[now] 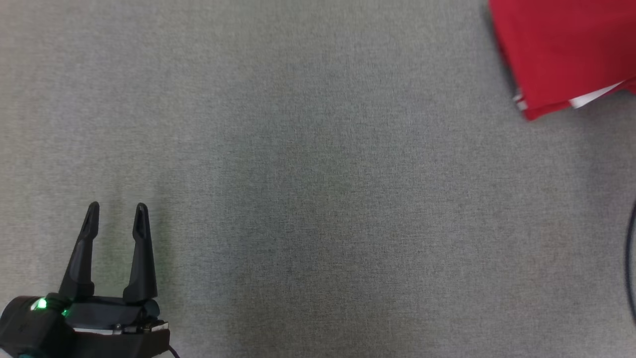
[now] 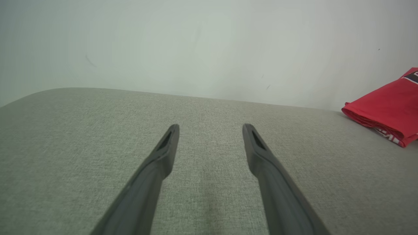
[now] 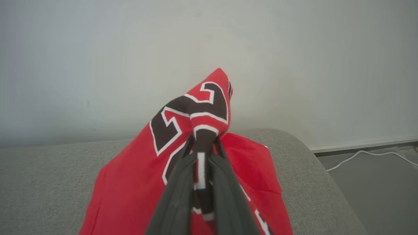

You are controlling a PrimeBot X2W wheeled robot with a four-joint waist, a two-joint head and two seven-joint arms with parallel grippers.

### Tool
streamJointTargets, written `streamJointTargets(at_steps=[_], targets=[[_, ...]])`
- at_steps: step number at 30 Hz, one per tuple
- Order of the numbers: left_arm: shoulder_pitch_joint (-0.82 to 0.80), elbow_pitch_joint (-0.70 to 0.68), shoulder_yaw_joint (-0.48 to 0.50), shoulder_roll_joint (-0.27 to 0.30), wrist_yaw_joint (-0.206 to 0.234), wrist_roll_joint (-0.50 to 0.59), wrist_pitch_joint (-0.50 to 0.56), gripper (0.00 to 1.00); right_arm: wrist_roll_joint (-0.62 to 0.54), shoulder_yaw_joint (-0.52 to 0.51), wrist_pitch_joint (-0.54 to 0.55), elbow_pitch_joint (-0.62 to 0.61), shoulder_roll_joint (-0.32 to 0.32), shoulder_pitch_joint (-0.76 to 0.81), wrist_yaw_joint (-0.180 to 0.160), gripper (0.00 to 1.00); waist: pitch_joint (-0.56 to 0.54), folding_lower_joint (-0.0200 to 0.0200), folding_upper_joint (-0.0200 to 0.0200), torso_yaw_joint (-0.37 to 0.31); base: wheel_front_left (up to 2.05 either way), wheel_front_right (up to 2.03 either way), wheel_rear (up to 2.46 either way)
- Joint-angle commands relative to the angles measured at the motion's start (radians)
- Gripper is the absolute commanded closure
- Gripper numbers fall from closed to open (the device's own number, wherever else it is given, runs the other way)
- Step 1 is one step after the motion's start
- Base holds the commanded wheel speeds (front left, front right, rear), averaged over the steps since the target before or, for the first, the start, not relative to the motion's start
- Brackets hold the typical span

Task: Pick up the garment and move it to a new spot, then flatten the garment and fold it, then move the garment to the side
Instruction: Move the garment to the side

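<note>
The garment point(image 1: 566, 49) is a red jersey with black-and-white lettering, lying folded at the top right corner of the head view. It also shows at the far right of the left wrist view as the garment point(image 2: 388, 111). In the right wrist view my right gripper point(image 3: 203, 140) is shut on a raised fold of the garment point(image 3: 130, 182), which stands up above the fingertips. My left gripper point(image 1: 117, 208) stands open at the lower left, far from the jersey, with nothing between its fingers point(image 2: 163, 153).
A grey fabric surface point(image 1: 318, 199) spreads under everything. Its rounded edge and a pale wall point(image 2: 209, 42) lie beyond. A white cable point(image 3: 365, 155) runs on the floor past the surface's right corner. A dark cable point(image 1: 630, 258) curves at the right edge.
</note>
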Motion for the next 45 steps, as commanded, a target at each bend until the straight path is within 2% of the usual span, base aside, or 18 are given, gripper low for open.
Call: streamJointTargets(at_steps=[1,15,24,25,27,37,41,45], targets=[[-0.011,-0.009,0.006,0.000,-0.006,0.006,-0.003,0.00,-0.004,0.001,-0.006,0.009,-0.017,-0.027,0.000,1.00,0.030,-0.0002,-0.0002,-0.012,0.00,0.00,0.00],[-0.005,-0.063,0.023,0.002,-0.019,0.031,-0.003,0.00,-0.054,0.047,-0.028,0.174,-0.114,-0.156,0.000,1.00,0.078,-0.0002,-0.0002,-0.005,0.00,0.00,0.00],[-0.002,-0.079,0.034,0.005,-0.022,0.038,-0.003,0.00,-0.040,0.047,-0.050,0.263,-0.094,-0.171,0.000,1.00,0.088,-0.0002,-0.0002,-0.009,0.00,0.00,0.00],[-0.003,-0.078,0.033,0.005,-0.022,0.039,-0.003,0.00,-0.045,0.046,-0.056,0.275,-0.094,-0.175,0.000,0.90,0.090,-0.0002,-0.0002,-0.009,0.00,0.00,0.00],[-0.005,-0.077,0.031,0.005,-0.022,0.042,-0.003,0.00,-0.057,0.051,-0.067,0.296,-0.090,-0.186,0.000,0.00,0.092,-0.0002,-0.0002,-0.009,0.00,0.00,0.00],[-0.005,-0.055,0.032,0.004,-0.023,0.036,-0.003,0.00,-0.098,0.062,-0.150,0.364,-0.047,-0.214,0.000,0.00,0.059,-0.0002,-0.0002,-0.006,0.00,0.00,0.00],[0.004,-0.042,0.032,0.003,-0.023,0.028,-0.003,0.00,-0.073,0.048,-0.176,0.342,-0.026,-0.202,0.000,0.00,0.032,-0.0002,-0.0002,-0.009,0.00,0.00,0.00],[0.022,-0.019,0.034,0.001,-0.017,0.015,-0.003,0.00,-0.041,0.021,-0.205,0.262,0.007,-0.144,0.000,0.00,-0.025,-0.0002,-0.0002,-0.018,0.00,0.00,0.00]])
